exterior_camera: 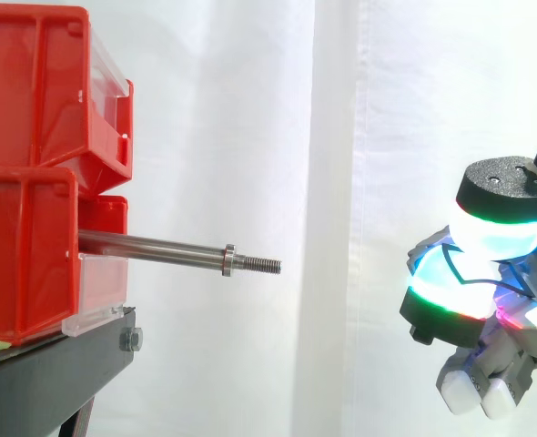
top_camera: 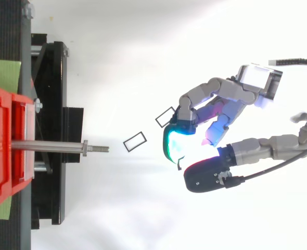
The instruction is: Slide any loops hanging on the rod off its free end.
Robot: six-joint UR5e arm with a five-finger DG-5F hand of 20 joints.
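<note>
- The rod (exterior_camera: 150, 245) sticks out level from the red bins (exterior_camera: 32, 164) at the frame's left, and its threaded free end (exterior_camera: 259, 265) points right, past a collar (exterior_camera: 228, 260).
- In the top view, two small black rectangular loops (top_camera: 135, 141) (top_camera: 165, 116) show against the white ground between the rod tip and the robot hand.
- The robot hand (exterior_camera: 473, 282) hangs at the right edge, well apart from the rod, with its fingers curled and a thin black loop in its grasp.
- The black stand (exterior_camera: 50, 364) carries the bins.

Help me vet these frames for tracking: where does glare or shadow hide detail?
Top view: the hand's own glow blooms into the bright white background, washing out its outline on the right; the rod stands out clearly. Side view: the hand's glow burns to near white, the rod carries a thin highlight, and the curtain shows a soft vertical fold shadow.
</note>
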